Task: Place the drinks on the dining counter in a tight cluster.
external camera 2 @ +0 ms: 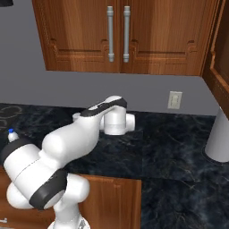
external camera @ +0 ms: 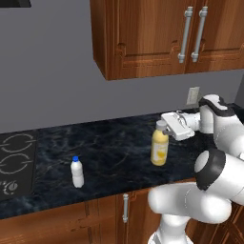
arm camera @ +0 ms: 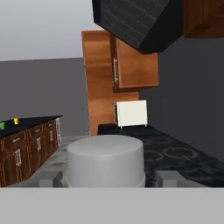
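The yellow juice bottle (external camera: 159,148) stands upright on the narrow black counter (external camera: 109,147) that has the cooktop. My gripper (external camera: 162,126) is level with its whitish cap (arm camera: 106,159), open, with a finger on each side and a sliver of space beside the right fingertip (arm camera: 168,178). The small white blue-capped bottle (external camera: 77,172) stands further left near the front edge, and its cap peeks past my arm (external camera 2: 11,133). The dining counter (arm camera: 35,119), black over brown cabinets, lies far off at the left of the hand view. The wine bottle is out of view.
A cooktop (external camera: 14,162) is set into the counter's left end. Wooden wall cabinets (external camera: 167,33) hang above, and a wall outlet (external camera: 193,95) sits behind my hand. A pale grey cone-shaped object (external camera 2: 219,136) stands at the right. A small green thing (arm camera: 1,126) sits on the island.
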You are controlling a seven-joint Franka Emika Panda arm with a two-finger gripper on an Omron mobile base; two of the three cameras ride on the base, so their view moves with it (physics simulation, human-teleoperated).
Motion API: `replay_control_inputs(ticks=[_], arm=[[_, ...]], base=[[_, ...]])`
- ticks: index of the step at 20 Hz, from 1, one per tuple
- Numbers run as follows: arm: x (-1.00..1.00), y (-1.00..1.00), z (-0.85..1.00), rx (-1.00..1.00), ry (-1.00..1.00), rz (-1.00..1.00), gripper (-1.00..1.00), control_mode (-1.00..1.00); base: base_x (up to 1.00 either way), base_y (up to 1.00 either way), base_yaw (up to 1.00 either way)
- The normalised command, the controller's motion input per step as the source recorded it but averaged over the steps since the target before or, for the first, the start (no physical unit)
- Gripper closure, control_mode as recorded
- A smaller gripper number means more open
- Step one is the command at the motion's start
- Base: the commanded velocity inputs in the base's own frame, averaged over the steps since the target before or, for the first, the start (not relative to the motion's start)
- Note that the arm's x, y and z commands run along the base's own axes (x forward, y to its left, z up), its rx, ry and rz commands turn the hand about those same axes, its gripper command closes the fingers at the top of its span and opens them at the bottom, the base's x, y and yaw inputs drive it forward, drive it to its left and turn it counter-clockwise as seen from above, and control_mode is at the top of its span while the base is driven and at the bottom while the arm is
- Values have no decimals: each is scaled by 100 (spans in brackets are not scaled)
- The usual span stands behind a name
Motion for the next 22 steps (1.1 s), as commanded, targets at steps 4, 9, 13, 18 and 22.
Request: replay_control_inputs(ticks=[4, 9, 13, 18, 22], arm=[[0, 0, 0, 0, 0, 0, 100, 100], [0, 0, 0, 0, 0, 0, 100, 100], [0, 0, 0, 0, 0, 0, 100, 100], [0, 0, 0, 0, 0, 0, 100, 100], [0, 0, 0, 0, 0, 0, 100, 100]], base=[[-9, 3, 2], [-39, 31, 3], [-32, 67, -2], [-43, 73, -2], [-54, 59, 27]])
